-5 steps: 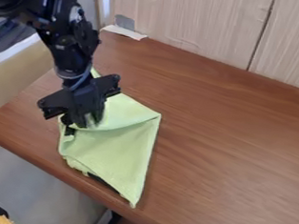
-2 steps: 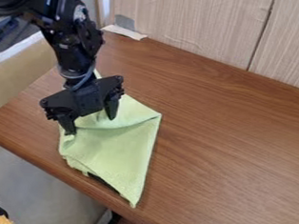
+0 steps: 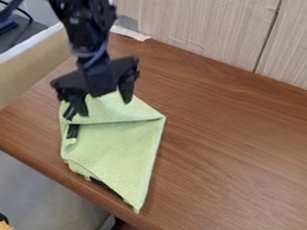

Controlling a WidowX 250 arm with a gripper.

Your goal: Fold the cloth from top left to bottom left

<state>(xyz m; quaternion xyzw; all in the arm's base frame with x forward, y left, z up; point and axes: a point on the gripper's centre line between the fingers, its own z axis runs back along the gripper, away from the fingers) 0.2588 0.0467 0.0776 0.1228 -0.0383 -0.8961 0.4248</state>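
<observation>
The gripper [image 3: 104,109] hangs above the upper left part of the light green cloth [image 3: 118,151], its two fingers spread wide with no cloth between them. The cloth lies on the table with its upper part folded over, a fold edge running from its left side to the right corner. Its lower end comes to a point near the table's front edge. Small dark patches show at the left side, just below the fold, and under the lower left edge. The gripper covers part of the cloth's top.
The brown wooden table [image 3: 238,156] extends to the right of the cloth. A pale wood-grain panel [image 3: 194,21] stands along the back, with a white strip [image 3: 129,33] at its foot. The table's front left edge runs close to the cloth.
The gripper has opened from its narrower hold at the cloth, then risen up and slightly right. The cloth stays folded where it was.
</observation>
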